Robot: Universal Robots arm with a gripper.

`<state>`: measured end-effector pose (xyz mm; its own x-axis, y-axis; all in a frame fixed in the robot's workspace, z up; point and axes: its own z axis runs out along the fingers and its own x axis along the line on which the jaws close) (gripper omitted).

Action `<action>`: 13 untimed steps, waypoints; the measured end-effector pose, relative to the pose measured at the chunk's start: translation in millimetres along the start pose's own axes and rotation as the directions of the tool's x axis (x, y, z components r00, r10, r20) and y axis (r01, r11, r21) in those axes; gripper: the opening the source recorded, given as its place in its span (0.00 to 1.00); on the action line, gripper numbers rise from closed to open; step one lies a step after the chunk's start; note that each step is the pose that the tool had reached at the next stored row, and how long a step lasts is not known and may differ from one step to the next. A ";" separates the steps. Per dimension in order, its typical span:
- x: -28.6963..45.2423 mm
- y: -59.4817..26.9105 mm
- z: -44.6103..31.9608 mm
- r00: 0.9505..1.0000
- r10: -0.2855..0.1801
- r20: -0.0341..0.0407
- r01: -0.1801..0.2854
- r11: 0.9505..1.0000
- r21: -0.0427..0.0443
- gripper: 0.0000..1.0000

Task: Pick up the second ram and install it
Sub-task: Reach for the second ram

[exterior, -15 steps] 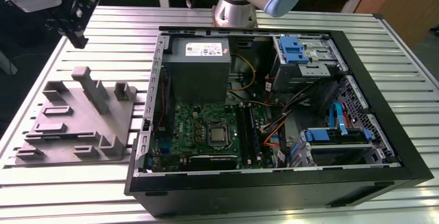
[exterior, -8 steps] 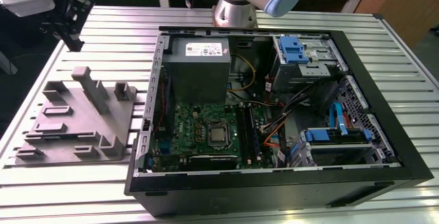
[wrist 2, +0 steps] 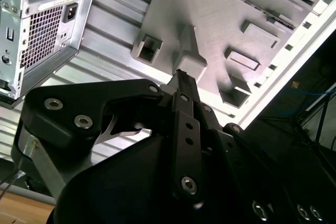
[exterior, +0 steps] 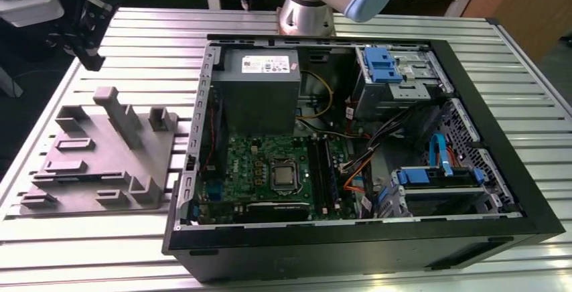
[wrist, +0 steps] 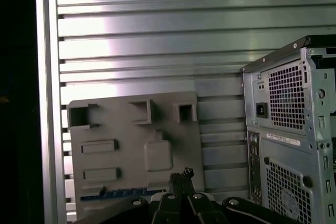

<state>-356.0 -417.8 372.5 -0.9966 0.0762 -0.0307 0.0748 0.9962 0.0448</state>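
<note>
My gripper (exterior: 88, 57) hangs high over the table at the exterior view's far left, beyond the grey tray (exterior: 98, 165). Its fingertips are pressed together with nothing between them in both wrist views (wrist 2: 179, 74) (wrist: 181, 174). The tray (wrist: 131, 145) with its upright posts lies below. A thin dark bluish strip (wrist: 118, 195) along the tray edge nearest the fingertips may be the second ram; I cannot tell for sure. The open computer case (exterior: 358, 238) shows its motherboard (exterior: 259, 165) and the memory slots (exterior: 326, 171) beside the processor.
The case stands at the exterior view's right of the tray, its rear panel (wrist: 283, 145) facing it. Inside are a power supply (exterior: 254, 67), blue drive bays (exterior: 384, 64) and loose cables (exterior: 358, 171). The arm's base (exterior: 309, 4) rises behind the case.
</note>
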 end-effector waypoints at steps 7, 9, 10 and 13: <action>3.7 -4.2 1.3 1.000 0.000 0.000 0.000 1.000 0.000 0.10; 4.5 -5.4 1.6 1.000 0.000 0.000 0.000 1.000 0.000 0.10; 4.9 -6.1 1.8 1.000 0.000 0.000 0.000 1.000 0.000 0.10; 6.2 -8.2 2.4 1.000 0.000 0.000 0.000 1.000 0.000 0.10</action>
<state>-362.8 -425.4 369.6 -0.9966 0.0761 -0.0306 0.0747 0.9962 0.0448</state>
